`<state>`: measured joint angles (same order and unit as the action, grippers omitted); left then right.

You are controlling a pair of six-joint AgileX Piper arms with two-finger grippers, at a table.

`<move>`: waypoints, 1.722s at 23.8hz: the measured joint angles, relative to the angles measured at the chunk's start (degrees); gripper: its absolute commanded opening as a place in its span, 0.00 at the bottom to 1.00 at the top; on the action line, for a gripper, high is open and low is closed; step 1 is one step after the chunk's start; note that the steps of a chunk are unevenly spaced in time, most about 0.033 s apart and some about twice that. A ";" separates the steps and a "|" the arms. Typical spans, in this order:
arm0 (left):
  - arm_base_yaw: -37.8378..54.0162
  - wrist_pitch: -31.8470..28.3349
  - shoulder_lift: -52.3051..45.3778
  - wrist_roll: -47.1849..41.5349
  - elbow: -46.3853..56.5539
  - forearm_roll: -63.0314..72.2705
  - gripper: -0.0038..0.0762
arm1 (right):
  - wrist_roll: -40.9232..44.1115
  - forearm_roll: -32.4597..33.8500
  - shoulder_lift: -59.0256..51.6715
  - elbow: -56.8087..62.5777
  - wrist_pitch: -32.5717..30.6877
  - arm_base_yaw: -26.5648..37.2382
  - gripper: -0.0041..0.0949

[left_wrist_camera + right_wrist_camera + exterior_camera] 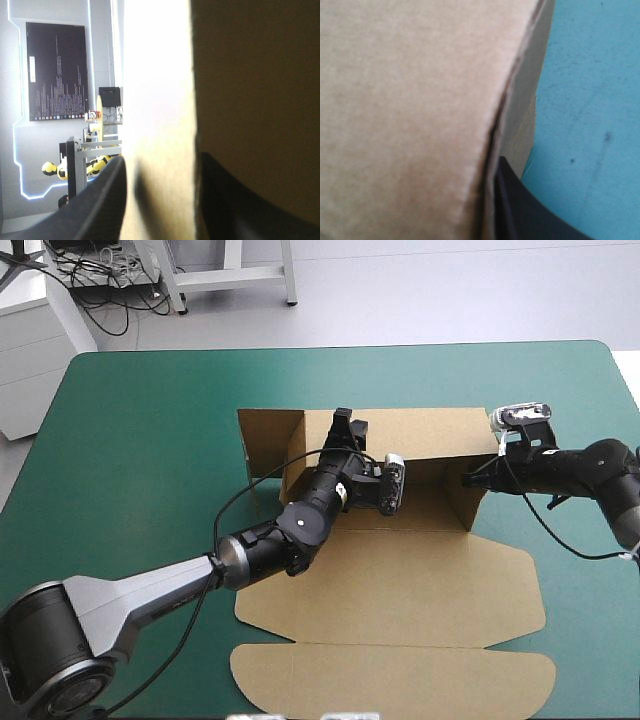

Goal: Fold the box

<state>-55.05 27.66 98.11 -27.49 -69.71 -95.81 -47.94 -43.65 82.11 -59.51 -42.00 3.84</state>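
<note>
Nearest lies the flat lid of the brown cut-cardboard box [400, 580], mid-table on the teal-green cover [130, 440], with walls raised at its far end. Left gripper [345, 428], its arm stretched diagonally from near left, is at the far wall with black fingers [102, 200] open. Right gripper [473, 480], its arm reaching in from the right, nips the right wall.

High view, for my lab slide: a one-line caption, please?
Black left claw open at the back wall of the half-raised brown cardboard box on the teal-green table; right claw at its side wall.
</note>
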 measured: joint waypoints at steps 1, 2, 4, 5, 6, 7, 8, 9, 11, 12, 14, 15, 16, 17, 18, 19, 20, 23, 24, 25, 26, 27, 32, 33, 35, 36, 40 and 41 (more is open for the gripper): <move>-0.02 -0.33 0.13 -0.04 0.00 -0.36 0.62 | 0.00 0.00 0.00 0.00 0.22 -0.07 0.04; -0.02 -0.71 0.19 -0.04 0.00 -0.72 0.62 | -0.05 0.00 0.00 0.05 0.75 -0.19 0.04; -0.02 -0.97 0.19 -1.20 0.00 -1.69 0.62 | -0.05 0.00 0.14 0.17 1.82 -0.37 0.04; -0.37 -1.03 0.19 -3.27 0.00 -2.46 0.62 | -0.05 -0.01 0.31 0.17 2.79 -0.37 0.04; -0.74 -0.80 0.19 -4.42 0.00 -2.61 0.62 | 0.03 -0.01 0.45 0.17 3.18 -0.37 0.04; -1.80 -0.20 0.19 -5.79 0.00 -2.83 0.62 | 0.76 0.71 0.55 0.17 4.56 -0.37 0.04; -2.50 0.02 0.05 -6.25 0.00 -2.84 0.62 | 1.24 1.19 0.63 0.17 5.07 -0.37 0.04; -4.04 0.39 -0.53 -7.37 0.00 -2.88 0.62 | 2.83 2.69 0.85 0.03 5.61 -0.37 0.04; -6.49 0.70 -1.70 -8.52 0.00 -2.83 0.62 | 5.08 4.34 1.24 -0.75 5.84 -0.37 0.04; -7.61 1.16 -2.23 -8.81 0.00 -2.83 0.62 | 5.70 4.80 1.56 -1.15 5.78 -0.37 0.04; -9.94 2.63 -3.30 -9.56 0.00 -2.69 0.62 | 6.47 5.35 2.05 -1.92 5.71 -0.37 0.04; -11.10 3.72 -3.82 -9.97 0.00 -2.68 0.62 | 6.78 5.48 2.33 -2.34 5.66 -0.45 0.04; -12.27 5.05 -4.43 -10.14 0.00 -2.62 0.61 | 7.02 5.65 2.55 -2.71 5.66 -0.45 0.04; -13.63 7.16 -5.03 -10.35 0.00 -2.52 0.59 | 7.21 5.82 2.82 -3.14 5.66 -0.45 0.04; -15.34 9.87 -5.87 -10.48 0.00 -2.38 0.55 | 7.87 6.62 3.12 -3.78 5.54 -0.45 0.04; -16.08 11.32 -6.30 -10.48 0.00 -2.29 0.49 | 8.51 7.17 3.21 -4.29 5.41 -0.45 0.04; -16.81 13.00 -6.83 -10.48 0.00 -2.18 0.42 | 9.22 7.95 3.34 -4.88 5.14 -0.45 0.04; -17.56 17.22 -9.12 -10.83 0.00 -1.74 0.13 | 11.89 11.00 3.38 -7.07 3.04 -0.45 0.04; -17.43 18.22 -9.97 -11.31 0.00 -1.62 0.06 | 13.01 12.05 3.38 -8.03 1.94 -0.45 0.04; -17.00 18.98 -11.24 -11.86 0.00 -1.62 0.04 | 13.80 12.87 3.38 -8.83 0.92 -0.45 0.04; -16.16 19.49 -12.76 -13.07 0.00 -1.62 0.04 | 14.76 13.69 3.38 -9.78 -0.45 -0.45 0.04; -15.32 19.67 -14.43 -13.94 0.00 -1.62 0.04 | 15.61 14.38 3.38 -10.72 -1.90 -0.45 0.04; -6.17 19.42 -22.90 -18.09 0.00 -1.03 0.04 | 19.78 16.11 3.38 -14.65 -9.79 -0.45 0.04; -0.98 18.27 -25.65 -18.48 0.00 1.80 0.04 | 22.04 16.82 3.38 -16.44 -13.31 -0.45 0.04; 9.45 14.57 -29.25 -18.73 0.00 9.36 0.04 | 26.11 17.82 3.38 -20.26 -19.88 -0.51 0.04; 13.17 13.11 -30.13 -18.78 0.00 12.21 0.04 | 27.10 18.05 3.38 -21.37 -21.90 -0.73 0.04; 29.11 7.79 -31.78 -17.49 0.00 26.11 0.04 | 33.28 22.64 3.44 -26.78 -27.28 -4.89 0.04; 34.90 6.75 -31.57 -15.53 0.05 32.44 0.04 | 34.53 24.03 4.02 -27.16 -27.75 -6.85 0.04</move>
<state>-20.15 34.41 66.54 -43.02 -69.66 -63.37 -13.41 -19.62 86.13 -86.68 -69.75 -3.01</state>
